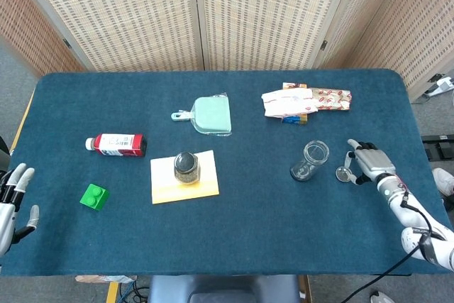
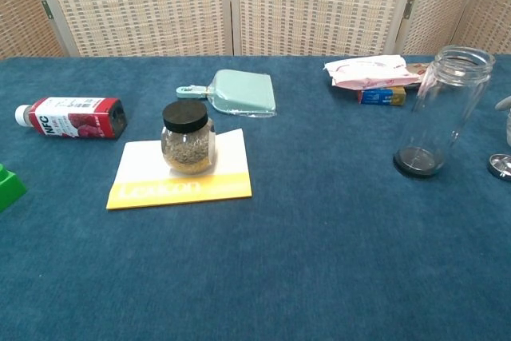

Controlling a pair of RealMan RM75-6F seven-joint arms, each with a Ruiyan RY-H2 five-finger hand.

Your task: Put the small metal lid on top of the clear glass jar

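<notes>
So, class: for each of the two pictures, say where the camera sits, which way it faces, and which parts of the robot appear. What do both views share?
Head view: high, looking steeply down on the table; left hand and right hand show.
Chest view: low at the near edge, facing across towards the screens; no hand clearly shows.
Shared: clear glass jar, small metal lid, dark-lidded jar.

Matt blue cloth seen on the table (image 1: pixel 234 239), clear glossy glass in the jar (image 2: pixel 441 109), shiny metal in the small lid (image 2: pixel 501 165), smooth green plastic in the block (image 1: pixel 93 196), woven cane in the screens (image 1: pixel 269 12)
</notes>
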